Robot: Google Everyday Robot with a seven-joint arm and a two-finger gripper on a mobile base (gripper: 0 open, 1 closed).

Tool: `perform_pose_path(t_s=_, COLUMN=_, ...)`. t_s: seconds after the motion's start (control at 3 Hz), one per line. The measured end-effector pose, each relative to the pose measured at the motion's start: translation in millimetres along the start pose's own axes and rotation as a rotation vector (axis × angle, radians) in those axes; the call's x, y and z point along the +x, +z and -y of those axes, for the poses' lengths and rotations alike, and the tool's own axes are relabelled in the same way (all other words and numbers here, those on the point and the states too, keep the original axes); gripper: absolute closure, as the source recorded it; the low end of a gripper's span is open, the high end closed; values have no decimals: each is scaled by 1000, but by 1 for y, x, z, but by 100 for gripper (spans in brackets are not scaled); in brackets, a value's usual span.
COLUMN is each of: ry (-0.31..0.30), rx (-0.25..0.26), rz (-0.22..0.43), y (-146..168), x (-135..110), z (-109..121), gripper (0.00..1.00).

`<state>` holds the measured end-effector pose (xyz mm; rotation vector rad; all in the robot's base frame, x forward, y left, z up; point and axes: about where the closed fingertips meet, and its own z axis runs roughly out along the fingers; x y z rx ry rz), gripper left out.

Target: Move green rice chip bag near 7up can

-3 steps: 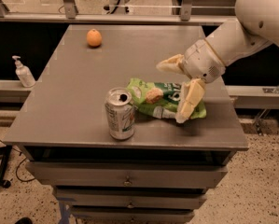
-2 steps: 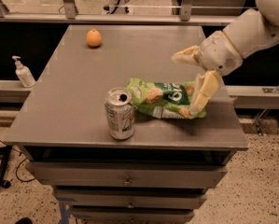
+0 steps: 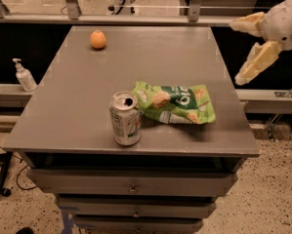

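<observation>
— Lying flat: green rice chip bag point(image 3: 177, 103), long axis left-right, left end just beside 7up can point(image 3: 125, 118), near table point(image 3: 77, 106) front.
— Gripper point(image 3: 236, 52)?
— Beyond table's right edge, fingers spread, empty.

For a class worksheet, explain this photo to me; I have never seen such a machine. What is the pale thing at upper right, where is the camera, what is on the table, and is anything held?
That is the end of a robot arm. Its end effector, two pinching fingers, hangs off to the right of the table, open and holding nothing. The camera looks down at the table from its front. On it lie a green chip bag, a can standing close at the bag's left, and an orange near the far left. A pump bottle stands off the table, left.
</observation>
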<state>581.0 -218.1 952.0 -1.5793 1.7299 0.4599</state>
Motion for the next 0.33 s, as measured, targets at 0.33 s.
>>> perform_pose_path(t_s=0.33, ry=-23, rx=34, rz=10, y=-10, x=-11, z=9, gripper=0)
